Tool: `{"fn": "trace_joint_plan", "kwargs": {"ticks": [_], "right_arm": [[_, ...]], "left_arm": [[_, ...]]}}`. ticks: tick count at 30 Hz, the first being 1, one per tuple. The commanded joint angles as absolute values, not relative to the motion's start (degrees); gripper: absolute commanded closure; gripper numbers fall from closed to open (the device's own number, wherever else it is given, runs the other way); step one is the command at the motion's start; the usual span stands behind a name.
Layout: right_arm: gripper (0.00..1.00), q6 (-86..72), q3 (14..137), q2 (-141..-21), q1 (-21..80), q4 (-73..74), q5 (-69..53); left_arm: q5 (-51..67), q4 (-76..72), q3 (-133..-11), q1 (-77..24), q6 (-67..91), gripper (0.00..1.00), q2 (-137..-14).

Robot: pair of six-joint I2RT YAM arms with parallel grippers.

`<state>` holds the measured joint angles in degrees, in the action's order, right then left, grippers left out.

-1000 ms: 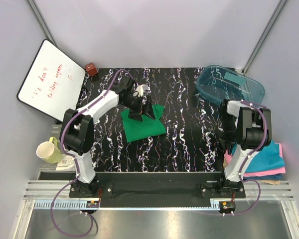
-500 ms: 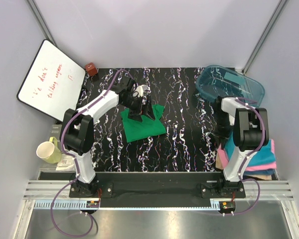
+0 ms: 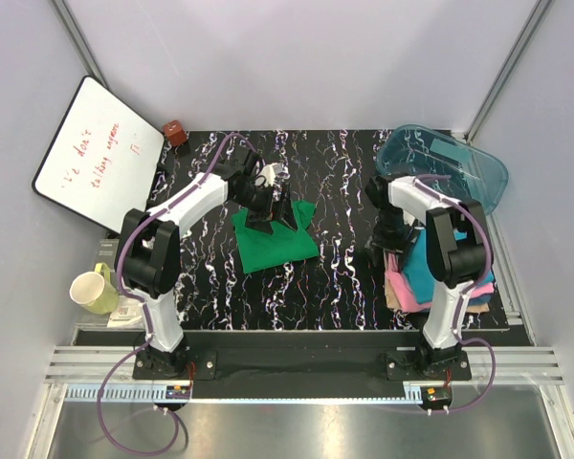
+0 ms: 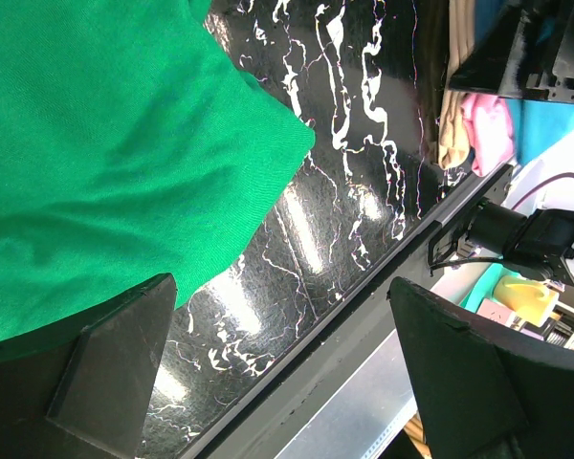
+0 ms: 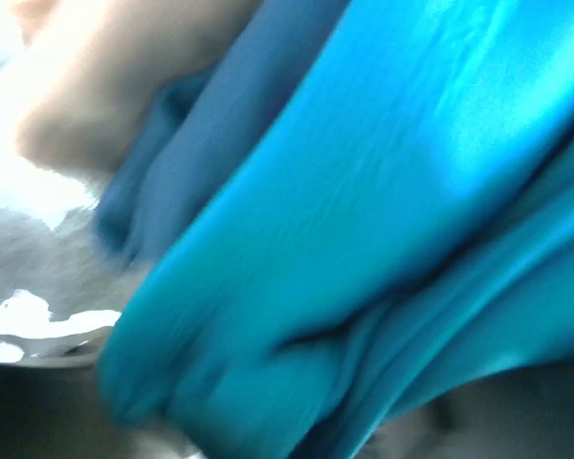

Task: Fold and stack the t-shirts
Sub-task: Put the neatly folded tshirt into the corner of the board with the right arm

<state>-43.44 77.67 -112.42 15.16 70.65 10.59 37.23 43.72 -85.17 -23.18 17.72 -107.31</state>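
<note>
A bright green t-shirt (image 3: 279, 245) (image 4: 105, 143) lies folded flat on the black marbled table (image 3: 344, 277). My left gripper (image 3: 269, 216) (image 4: 297, 382) hovers over the shirt's far edge, jaws wide open and empty. A stack of t-shirts sits at the right: teal-blue (image 3: 421, 266) on top, pink (image 3: 400, 287) beneath, tan (image 3: 476, 306) at the bottom. My right gripper (image 3: 385, 241) is at the stack's left edge. In the right wrist view blurred teal-blue cloth (image 5: 364, 191) and a tan fold (image 5: 124, 57) fill the frame, partly hiding the fingers.
A clear teal plastic tub (image 3: 450, 164) stands at the back right, just behind the right arm's elbow. A whiteboard (image 3: 96, 153) leans at the left, a small red object (image 3: 175, 132) at the back left, and a yellow-green mug (image 3: 94, 290) off the table's left edge.
The right arm has swung left, and the teal-blue, pink and tan stack has slid from the table's right edge inward with it. The left arm and green t-shirt have not moved.
</note>
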Motion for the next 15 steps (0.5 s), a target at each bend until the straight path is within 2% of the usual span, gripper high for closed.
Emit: {"fn": "trace_joint_plan", "kwargs": {"ticks": [1,2,3,6,10,13,15], "right_arm": [[0.12,-43.0,83.8,-101.3,16.0,71.3,9.8],[0.01,-42.4,85.3,-99.7,16.2,72.4,9.9],[0.00,-41.7,86.8,-98.3,16.3,72.8,10.9],[0.00,-38.6,93.4,-94.0,16.3,74.1,14.7],[0.00,-37.8,101.5,-94.0,16.1,79.4,24.6],[0.00,-39.6,99.4,-94.0,14.2,83.8,33.2],[0.03,-41.0,96.9,-92.7,10.7,83.8,33.8]], "left_arm": [[36.6,43.5,-87.1,-23.3,16.6,0.01,-105.0],[36.5,43.5,-87.1,-23.3,16.6,0.01,-105.0],[36.5,43.5,-86.9,-23.3,16.7,0.01,-105.0],[36.4,43.5,-86.7,-23.3,16.5,0.01,-105.1],[36.3,43.6,-86.5,-23.3,16.3,0.01,-105.0],[36.4,43.7,-86.5,-23.3,16.3,0.01,-105.0],[36.4,43.8,-86.5,-23.3,16.2,0.01,-104.9]]}}
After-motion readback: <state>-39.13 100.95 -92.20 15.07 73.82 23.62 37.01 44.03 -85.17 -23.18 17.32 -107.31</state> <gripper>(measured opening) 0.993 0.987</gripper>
